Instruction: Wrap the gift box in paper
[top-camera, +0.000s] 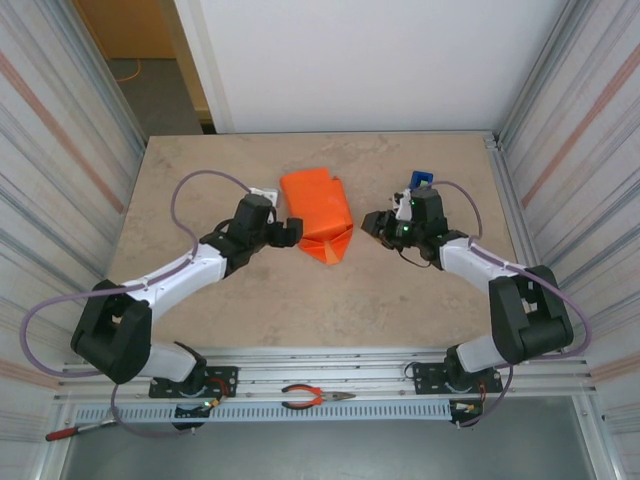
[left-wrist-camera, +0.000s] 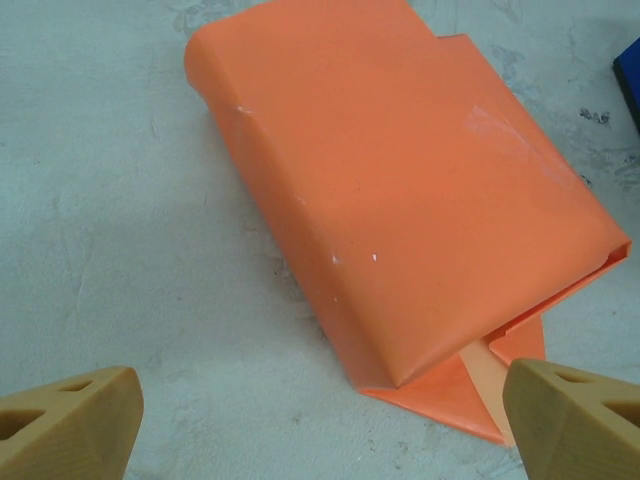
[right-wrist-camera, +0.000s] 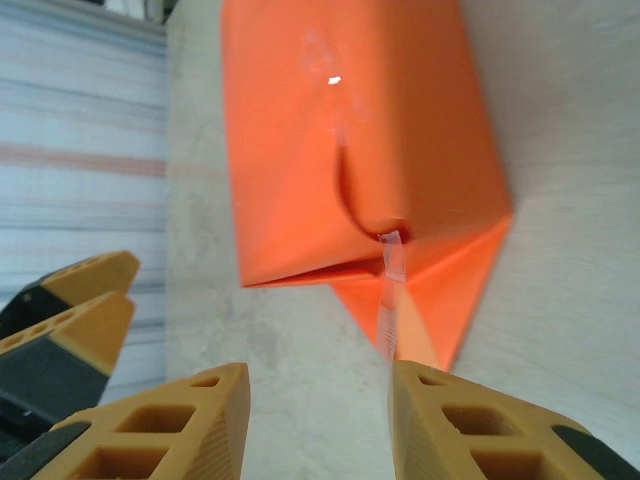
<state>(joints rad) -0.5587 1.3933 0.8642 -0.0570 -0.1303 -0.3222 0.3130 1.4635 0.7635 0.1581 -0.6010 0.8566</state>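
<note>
We see the gift box lying near the middle of the desk, between the two arms. It shows as a compact orange block fully covered by the paper. The sheet is folded tight over the top and the long sides. At the end nearest the arm bases it runs out into a flat triangular flap that lies on the desk. In the left wrist view the gift box sits slantwise, its top smooth with a few small white flecks, and the flap sticks out from under the folded-in end.

The left fingers are just beside the box's left side, near the flap end. From the wrist camera these fingers are spread wide and released, with bare desk between them. One tip overlaps the flap's corner in the picture, but it is well above it.

The right fingers are near the box's right side, apart from it. In the right wrist view the fingers stand partly apart, with desk showing in the gap, and grasp nothing. A narrow strip of clear tape hangs from the inner edge of one finger and overlaps the folded end of the gift box in the picture. We cannot tell whether it sticks there.

A blue tape dispenser stands just behind the right wrist. Red-handled pliers lie on the rail between the arm bases.
</note>
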